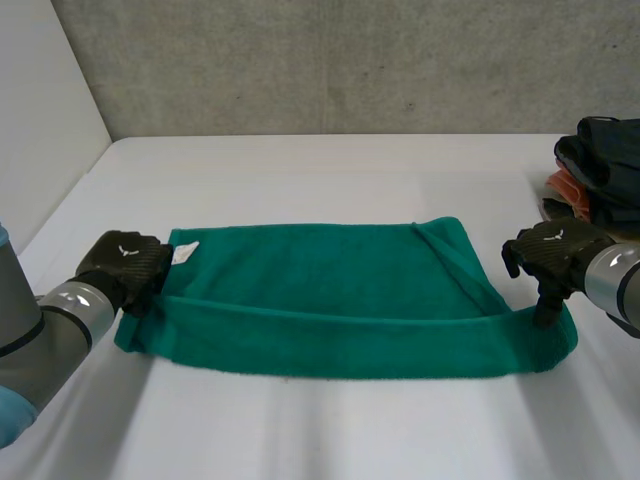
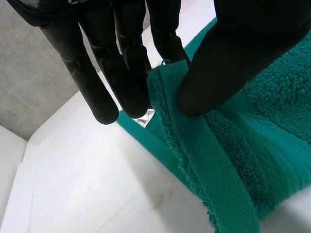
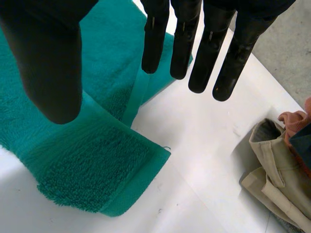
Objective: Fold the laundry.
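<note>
Green towel [image 1: 320,290] lies crosswise on the white table [image 1: 300,170], its near long edge rolled over in a half-made fold. The left hand [image 1: 125,262] pinches the left end's edge between thumb and fingers. The right hand [image 1: 550,255] is at the right end, fingers straight and spread, gripping nothing. Next, I judge, it must pinch its corner to match. Bare table lies beyond the far edge, but a clothes pile [image 1: 600,170] crowds the right

left hand [image 1: 125,262]: black, white mark | right hand [image 1: 550,250]: same | left arm [image 1: 35,345]: grey, light-blue cap
</note>
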Tool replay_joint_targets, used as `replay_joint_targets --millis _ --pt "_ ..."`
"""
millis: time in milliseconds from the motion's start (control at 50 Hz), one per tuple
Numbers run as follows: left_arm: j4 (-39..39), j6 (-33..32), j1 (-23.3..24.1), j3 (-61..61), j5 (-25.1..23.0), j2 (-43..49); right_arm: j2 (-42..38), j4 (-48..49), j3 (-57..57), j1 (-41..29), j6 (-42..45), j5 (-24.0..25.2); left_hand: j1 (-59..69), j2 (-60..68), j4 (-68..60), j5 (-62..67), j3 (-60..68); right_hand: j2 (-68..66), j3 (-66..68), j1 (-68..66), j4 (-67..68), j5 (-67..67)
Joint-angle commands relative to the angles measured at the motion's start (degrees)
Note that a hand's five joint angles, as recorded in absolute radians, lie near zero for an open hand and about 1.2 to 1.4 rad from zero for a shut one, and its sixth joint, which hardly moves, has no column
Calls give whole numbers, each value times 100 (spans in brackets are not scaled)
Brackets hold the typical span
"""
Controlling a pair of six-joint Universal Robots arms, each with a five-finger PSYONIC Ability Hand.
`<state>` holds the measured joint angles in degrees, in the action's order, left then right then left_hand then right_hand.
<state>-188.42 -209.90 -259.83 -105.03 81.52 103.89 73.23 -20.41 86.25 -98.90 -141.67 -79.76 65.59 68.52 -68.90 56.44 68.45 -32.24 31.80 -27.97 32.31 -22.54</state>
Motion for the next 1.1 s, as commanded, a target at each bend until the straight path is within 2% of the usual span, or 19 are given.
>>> replay_joint_targets --millis 20,100,180,320,380,420,440,540,660,700,720,800,860,920,960,1020,1100 --pt "-2 2 2 -43 -5 -27 16 2 191 11 60 -30 1441 1148 -1110 1356 1155 482 -439 56 -489 512" --pt "-2 2 2 -52 -5 -18 -81 81 244 125 122 -30 1441 1148 -1110 1356 1155 819 -775 392 -825 849" --pt "-2 2 -6 -52 -5 -18 -529 143 147 301 174 -48 1441 1148 -1110 1356 1155 1021 -977 594 -1027 1051" --pt "-2 -7 -6 -43 -5 -9 -986 222 -64 302 412 -171 1441 1148 -1110 1356 1155 518 -474 92 -525 548" --pt "-11 -7 -6 -35 -14 -9 -1136 196 -222 293 438 -268 1441 1148 -1110 1356 1155 -957 1000 -1383 950 -927" --pt "-11 -7 -6 -35 -14 -9 -1180 152 -319 284 430 -276 1441 1148 -1110 1356 1155 -3876 3920 -4303 3869 -3846" --pt "-11 -16 -6 -26 -14 -9 -1180 143 -345 284 421 -276 1441 1148 -1110 1356 1155 -4767 4811 -5194 4760 -4737" --pt "15 -42 -6 9 4 -26 -1031 143 -530 319 368 -180 1441 1148 -1110 1356 1155 -4776 4820 -5203 4769 -4746" --pt "445 -86 -33 -35 -13 -395 -56 -199 -609 319 613 -180 1441 1148 -1110 1356 1155 -4776 4820 -5203 4769 -4746" --pt "866 -104 -41 -35 -31 -580 173 -550 -574 345 894 -162 1441 1148 -1110 1356 1155 -4776 4820 -5203 4769 -4746" --pt "1016 -121 -50 -35 -31 -632 330 -961 -504 345 1295 -162 1441 1148 -1110 1356 1155 -4776 4820 -5203 4769 -4746" --pt "1754 -437 -59 -61 -66 -826 437 -1667 -179 345 2168 -171 1441 1148 -1110 1356 1155 -4776 4820 -5203 4769 -4746" --pt "2019 -946 -94 -122 -57 -809 359 -1537 -20 293 2398 -180 1441 1148 -1110 1356 1155 -4776 4820 -5203 4769 -4746" --pt "1897 -1377 -86 -53 -40 -520 79 -1134 -37 275 2424 -197 1441 1148 -1110 1356 1155 -4776 4820 -5203 4769 -4746" --pt "1617 -1640 -85 183 12 5 -229 -896 -142 275 2433 -241 1441 1148 -1110 1356 1155 -4776 4820 -5203 4769 -4746" --pt "1282 -1703 2 649 135 499 -853 -517 -660 153 2390 -338 1441 1148 -1110 1356 1155 -4776 4820 -5203 4769 -4746" --pt "772 -1686 125 1650 557 1080 -1302 -60 -1652 -322 2214 -557 1441 1148 -1110 1356 1155 -4776 4820 -5203 4769 -4746"
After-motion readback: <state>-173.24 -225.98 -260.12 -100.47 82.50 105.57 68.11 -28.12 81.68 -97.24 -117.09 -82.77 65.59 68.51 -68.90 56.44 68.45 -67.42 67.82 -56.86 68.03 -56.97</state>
